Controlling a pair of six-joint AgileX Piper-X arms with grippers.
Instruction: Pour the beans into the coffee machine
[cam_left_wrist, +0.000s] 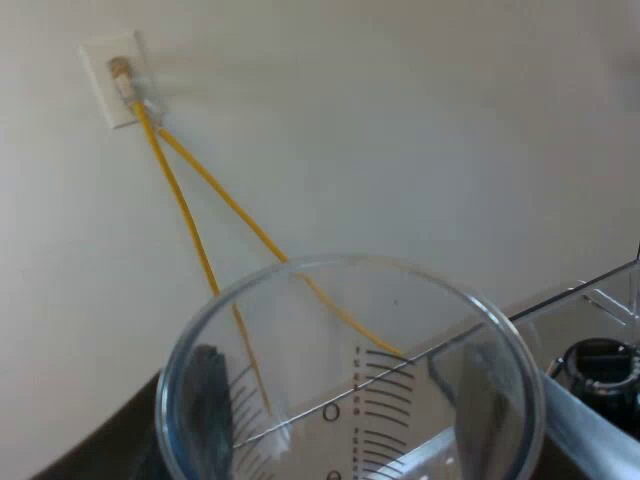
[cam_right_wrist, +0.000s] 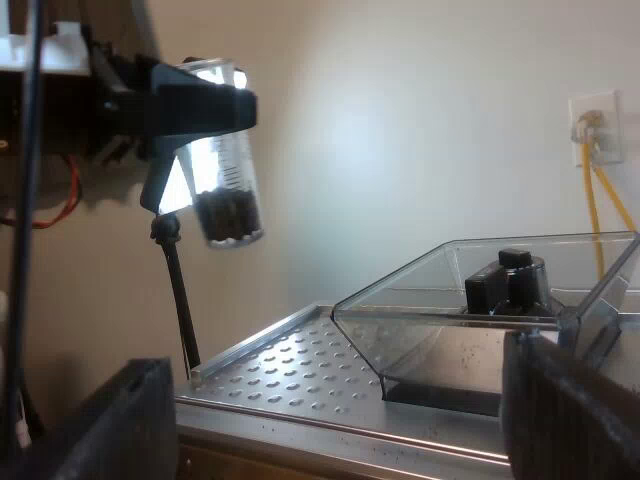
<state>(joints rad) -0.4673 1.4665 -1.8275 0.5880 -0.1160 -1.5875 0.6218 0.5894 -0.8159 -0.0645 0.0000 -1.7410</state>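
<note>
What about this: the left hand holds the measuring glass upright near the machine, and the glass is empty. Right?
No, it is not empty: the right wrist view shows dark beans in the measuring glass, held upright by the left hand near the machine.

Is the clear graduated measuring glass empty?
No, dark coffee beans fill the bottom of the clear measuring glass, held near upright, apart from the transparent plastic bean hopper.
</note>
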